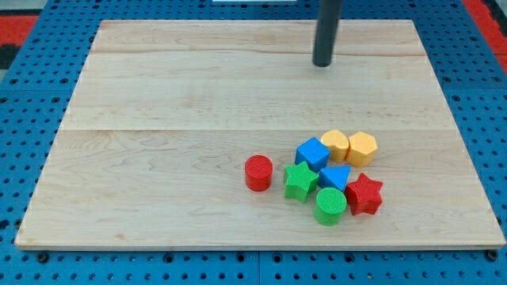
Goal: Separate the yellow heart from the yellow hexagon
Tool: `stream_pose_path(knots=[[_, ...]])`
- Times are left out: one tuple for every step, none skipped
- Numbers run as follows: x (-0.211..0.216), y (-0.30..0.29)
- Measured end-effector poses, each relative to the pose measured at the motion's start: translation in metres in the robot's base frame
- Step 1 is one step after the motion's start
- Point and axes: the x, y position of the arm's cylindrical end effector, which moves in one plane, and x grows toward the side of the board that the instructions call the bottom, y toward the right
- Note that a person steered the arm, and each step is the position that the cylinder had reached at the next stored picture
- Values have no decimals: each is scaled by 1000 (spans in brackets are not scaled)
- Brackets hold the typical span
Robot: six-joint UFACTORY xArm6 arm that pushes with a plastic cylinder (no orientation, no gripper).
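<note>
The yellow heart [336, 145] and the yellow hexagon [361, 148] lie side by side and touching, at the view's lower right of the wooden board [158, 158]. The heart is on the left, the hexagon on the right. My tip [322, 65] is near the view's top, well above both yellow blocks and apart from every block.
A cluster sits just below the yellow blocks: a blue cube [312, 153], a blue triangle [335, 176], a green star [300, 180], a green cylinder [330, 205] and a red star [364, 194]. A red cylinder [258, 172] stands a little to the left.
</note>
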Motion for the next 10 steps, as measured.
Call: stream_pose_path(knots=[[-17, 4], [-25, 4], [-25, 12], [-18, 42], [2, 76], [18, 147], [43, 201], [125, 196], [199, 162], [210, 90]])
